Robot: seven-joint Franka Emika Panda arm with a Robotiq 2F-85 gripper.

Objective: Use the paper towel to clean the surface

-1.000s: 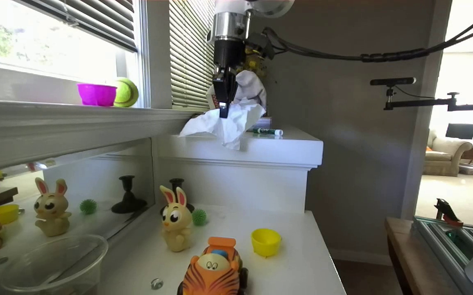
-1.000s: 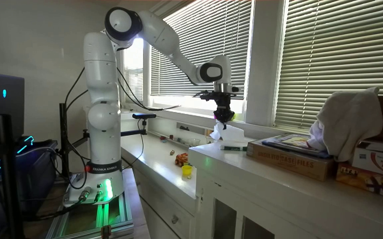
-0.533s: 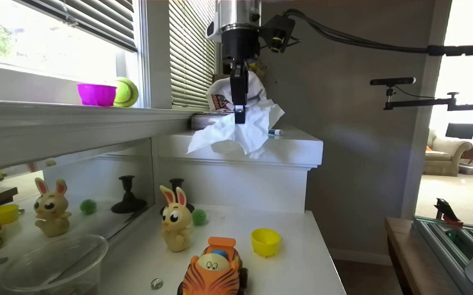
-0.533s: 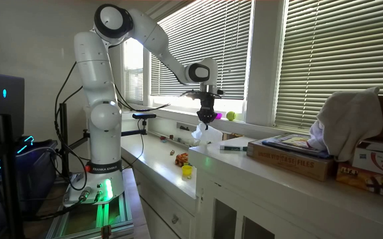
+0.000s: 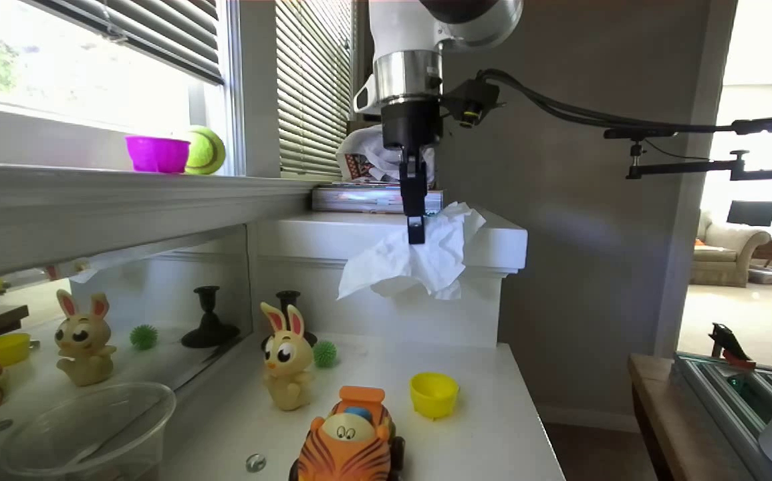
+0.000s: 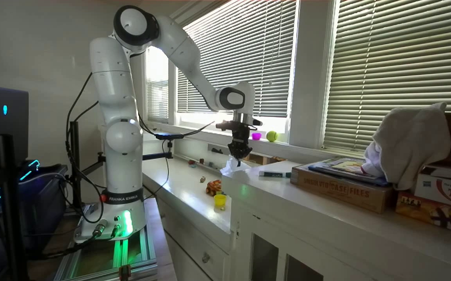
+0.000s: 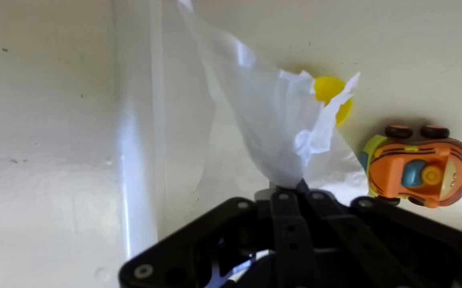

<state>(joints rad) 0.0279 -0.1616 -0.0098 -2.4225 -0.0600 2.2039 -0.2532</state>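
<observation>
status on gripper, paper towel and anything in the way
Gripper shut on paper towel. Towel hanging above countertop, not touching it. Yellow cup, orange toy car, rabbit figure on countertop, likely in the way.

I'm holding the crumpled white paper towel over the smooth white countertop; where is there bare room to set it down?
Bare countertop lies between the round yellow plastic cup, the orange tiger-striped toy car and the front edge, and again between the cup and the thick white ledge. It is crowded beside the mirror: cream toy rabbit, spiky green ball, black candlestick.
</observation>
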